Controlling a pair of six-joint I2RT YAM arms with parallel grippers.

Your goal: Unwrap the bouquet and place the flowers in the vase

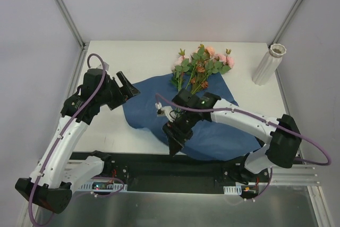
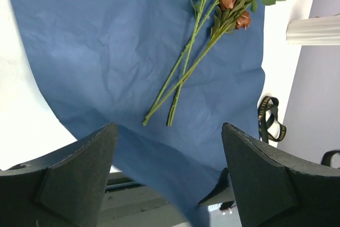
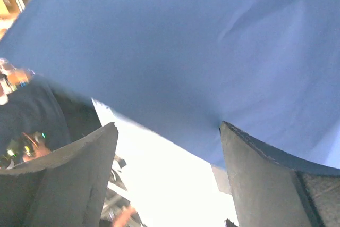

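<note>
Black left gripper (image 2: 169, 128) and right gripper (image 3: 168, 127) are hovering spread, empty; pinching thin green rose stems (image 2: 181, 78) together seems wisest.

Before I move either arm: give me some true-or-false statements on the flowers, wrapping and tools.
1. The flowers sit in the vase. False: they lie on the blue paper, apart from the vase.
2. The blue paper is spread open. True.
3. The left tool grips the flowers. False: it is open and empty over the paper.
4. The black ribbon is off, lying beside the paper. True.
5. The right tool is shut. False: its jaws stand open.
</note>
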